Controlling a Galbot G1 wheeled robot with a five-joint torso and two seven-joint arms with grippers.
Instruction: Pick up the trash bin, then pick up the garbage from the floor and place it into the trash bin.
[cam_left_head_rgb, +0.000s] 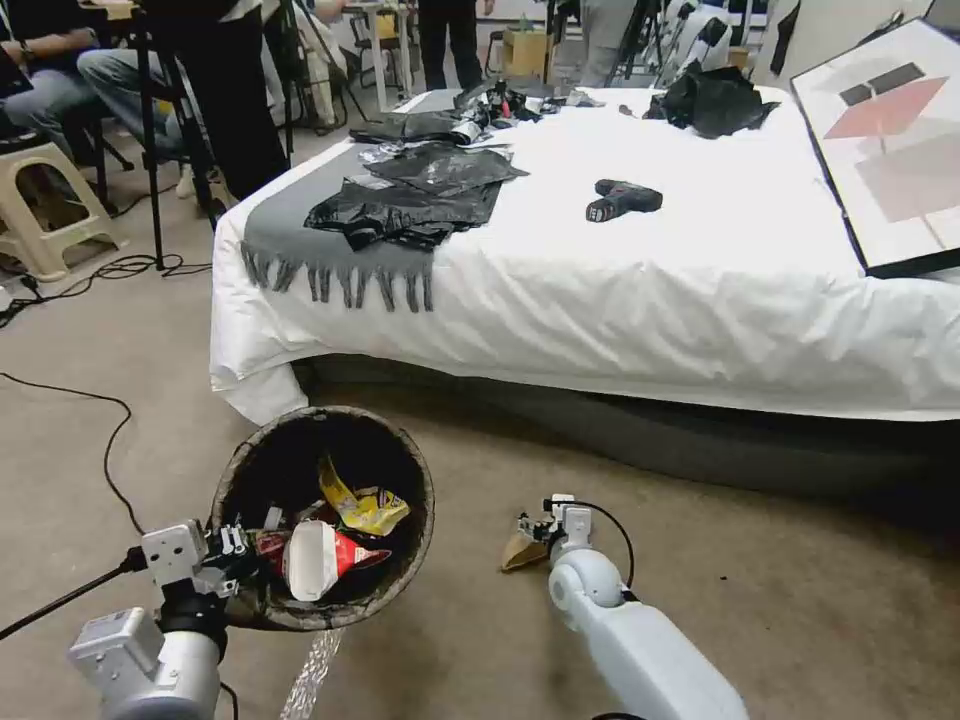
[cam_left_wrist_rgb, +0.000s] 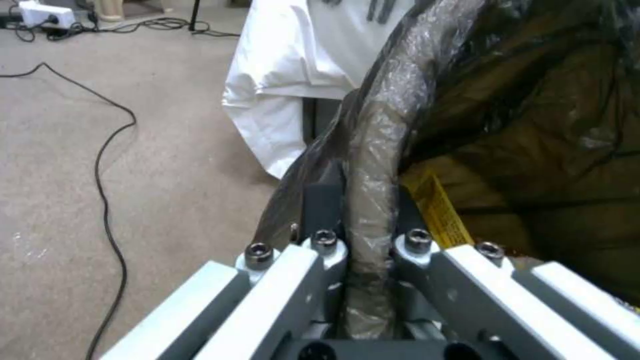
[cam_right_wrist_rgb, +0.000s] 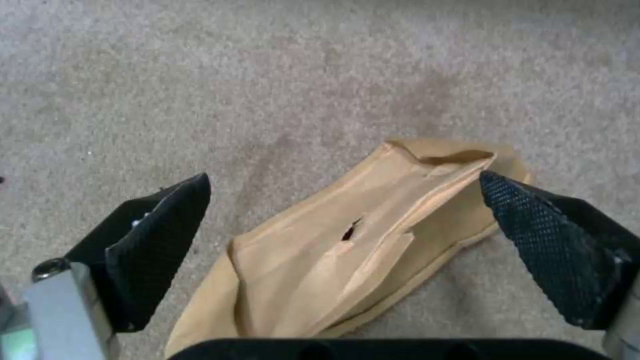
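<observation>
The trash bin (cam_left_head_rgb: 400, 455), round with a dark bag liner, hangs above the carpet at lower left in the head view. My left gripper (cam_left_head_rgb: 232, 548) is shut on its rim (cam_left_wrist_rgb: 373, 165), one finger inside and one outside. Inside lie red-and-white cartons (cam_left_head_rgb: 315, 560) and a yellow wrapper (cam_left_head_rgb: 365, 505). On the carpet to the right of the bin lies a brown paper bag (cam_left_head_rgb: 522, 548), flat and crumpled. My right gripper (cam_right_wrist_rgb: 343, 200) is open just over the paper bag (cam_right_wrist_rgb: 347, 245), a finger on each side.
A bed with a white sheet (cam_left_head_rgb: 650, 300) fills the space beyond, with black bags (cam_left_head_rgb: 420, 195), a drill (cam_left_head_rgb: 622, 200) and a framed picture (cam_left_head_rgb: 895, 140) on it. Cables (cam_left_head_rgb: 110, 440) trail over the carpet at left. A stool (cam_left_head_rgb: 45, 205) and people's legs stand far left.
</observation>
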